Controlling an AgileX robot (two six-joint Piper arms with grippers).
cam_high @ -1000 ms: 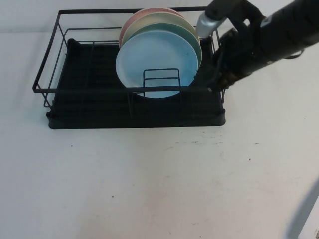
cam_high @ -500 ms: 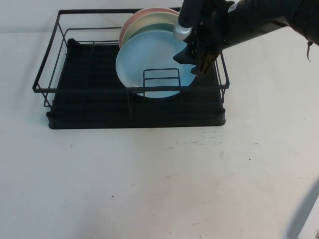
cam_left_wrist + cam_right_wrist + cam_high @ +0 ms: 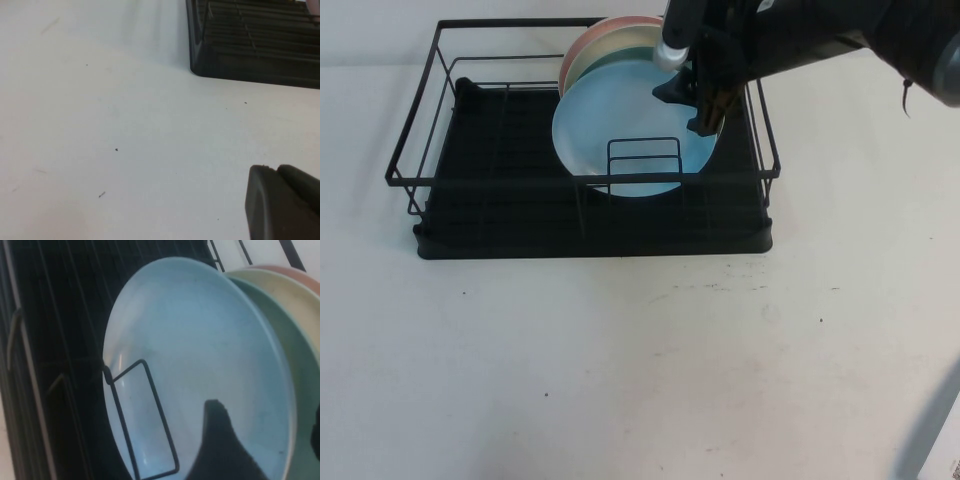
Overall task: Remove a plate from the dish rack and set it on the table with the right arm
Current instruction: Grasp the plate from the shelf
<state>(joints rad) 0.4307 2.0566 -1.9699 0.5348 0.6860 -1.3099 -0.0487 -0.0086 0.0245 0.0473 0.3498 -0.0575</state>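
Note:
The light sky-blue plate point(image 3: 620, 120) stands on edge in the black wire dish rack point(image 3: 490, 215), leaning on the small wire divider point(image 3: 644, 160). My right gripper point(image 3: 700, 105) is at the plate's upper right rim. In the right wrist view the gripper point(image 3: 267, 435) is open and astride that rim: one finger point(image 3: 215, 445) lies over the plate's face point(image 3: 200, 355), the other shows at the picture's edge behind the rim. My left gripper point(image 3: 278, 172) hovers low over the white table point(image 3: 125, 125), out of the high view.
Behind the blue plate stand a mint-green plate point(image 3: 300, 365), a cream plate point(image 3: 620, 45) and a pink plate point(image 3: 588, 40). The rack's left half holds nothing. The rack's corner point(image 3: 250, 55) shows in the left wrist view. White table point(image 3: 640, 360) lies in front of the rack.
My right arm has swung left from beside the rack's right end to over the plates, and the gripper has moved across to the blue plate's upper right rim. The plates have not moved.

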